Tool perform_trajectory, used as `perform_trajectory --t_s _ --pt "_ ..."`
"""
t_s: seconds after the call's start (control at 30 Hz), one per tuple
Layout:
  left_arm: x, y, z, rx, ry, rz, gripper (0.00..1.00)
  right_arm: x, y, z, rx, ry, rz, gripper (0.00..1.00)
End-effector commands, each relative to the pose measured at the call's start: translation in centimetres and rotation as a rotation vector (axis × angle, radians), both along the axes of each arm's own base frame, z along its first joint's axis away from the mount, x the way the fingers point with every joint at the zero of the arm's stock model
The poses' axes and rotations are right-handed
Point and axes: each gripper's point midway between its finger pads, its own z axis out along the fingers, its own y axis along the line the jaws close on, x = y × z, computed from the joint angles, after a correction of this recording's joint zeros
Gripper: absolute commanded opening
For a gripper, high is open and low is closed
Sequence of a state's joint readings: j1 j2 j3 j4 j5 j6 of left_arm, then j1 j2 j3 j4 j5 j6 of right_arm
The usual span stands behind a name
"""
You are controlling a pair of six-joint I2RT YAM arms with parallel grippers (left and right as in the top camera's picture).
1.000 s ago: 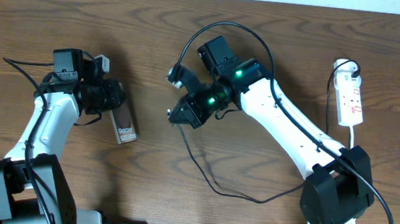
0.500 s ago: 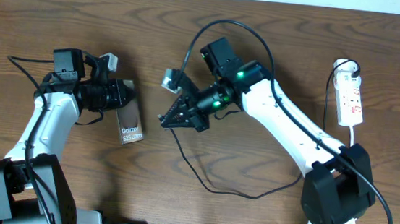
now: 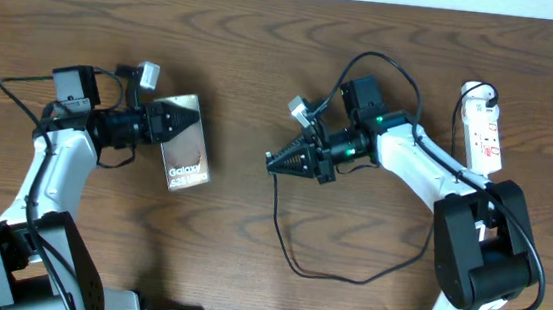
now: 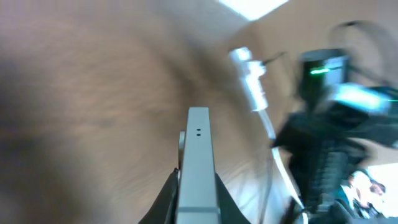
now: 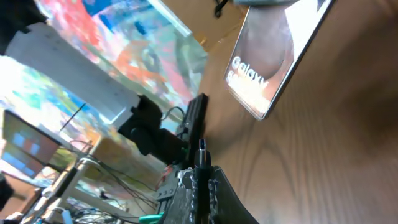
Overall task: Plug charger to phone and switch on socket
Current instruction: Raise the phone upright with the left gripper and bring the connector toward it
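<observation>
Pinching the charger (image 5: pixel 201 149) by its connector tip, the right gripper (image 3: pixel 278 162) is closed, with the tip poking out past its fingers. Its wrist view shows the phone (image 5: pixel 278 53) ahead of that tip and apart from it, the "Galaxy" lettering legible. The overhead view shows the black cable looping away behind the gripper and the socket (image 3: pixel 485 133) well behind it. The left gripper (image 3: pixel 171 124) clamps the phone's end; its blurred wrist view shows the phone edge-on between the fingers.
</observation>
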State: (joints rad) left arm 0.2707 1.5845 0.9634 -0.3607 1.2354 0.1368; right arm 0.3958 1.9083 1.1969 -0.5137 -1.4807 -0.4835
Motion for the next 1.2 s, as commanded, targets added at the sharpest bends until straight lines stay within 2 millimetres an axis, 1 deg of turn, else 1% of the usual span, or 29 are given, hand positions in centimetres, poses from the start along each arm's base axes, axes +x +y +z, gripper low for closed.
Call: perform_trajectory --t_s 0.0,0.07,0.37,0.5,0.57,0.63,0.7,0.73,0.83,0.93,1.0,1.17 --pt "-1.3 -1.4 4.6 -0.211 -0.162 -0.151 0.07 -1.2 -0.1 0.7 0.066 0.035 0.035 0.01" --pt "-1.5 -1.5 5.3 -0.236 -0.195 -0.175 0.07 -1.3 0.0 0.6 0.067 0.033 0.040 0.01" --pt "-1.3 -1.5 5.5 -0.231 -0.217 -0.180 0.07 -1.6 0.7 0.6 0.079 -0.008 0.061 0.01" --pt "-0.6 -1.3 6.0 -0.219 -0.252 -0.182 0.07 -1.2 1.1 0.2 0.067 0.008 0.060 0.01" --pt "0.1 -1.1 6.7 -0.220 -0.253 -0.174 0.07 -0.5 1.5 -0.2 0.032 0.041 0.049 0.01" --pt "1.7 -0.6 6.9 -0.198 -0.211 -0.106 0.07 0.5 2.3 -1.1 -0.038 0.089 0.014 0.01" --pt "3.8 0.0 7.3 -0.185 -0.161 0.000 0.08 1.4 3.3 -1.9 -0.091 0.127 -0.022 0.01" --pt "4.4 0.0 8.1 -0.187 -0.182 0.019 0.07 1.4 3.8 -1.6 -0.082 0.120 -0.016 0.01" --pt "5.0 -0.9 11.0 -0.220 -0.250 0.007 0.07 1.0 5.4 -1.1 -0.054 0.085 0.012 0.01" --pt "4.9 -2.2 12.8 -0.257 -0.269 -0.010 0.08 0.5 6.4 -0.6 -0.028 0.044 0.037 0.01" --pt "4.9 -2.9 13.2 -0.271 -0.265 -0.021 0.07 0.4 6.7 -0.3 -0.021 0.040 0.042 0.01" --pt "4.7 -4.2 13.2 -0.286 -0.239 -0.039 0.07 0.5 6.7 -0.1 -0.017 0.035 0.038 0.01"
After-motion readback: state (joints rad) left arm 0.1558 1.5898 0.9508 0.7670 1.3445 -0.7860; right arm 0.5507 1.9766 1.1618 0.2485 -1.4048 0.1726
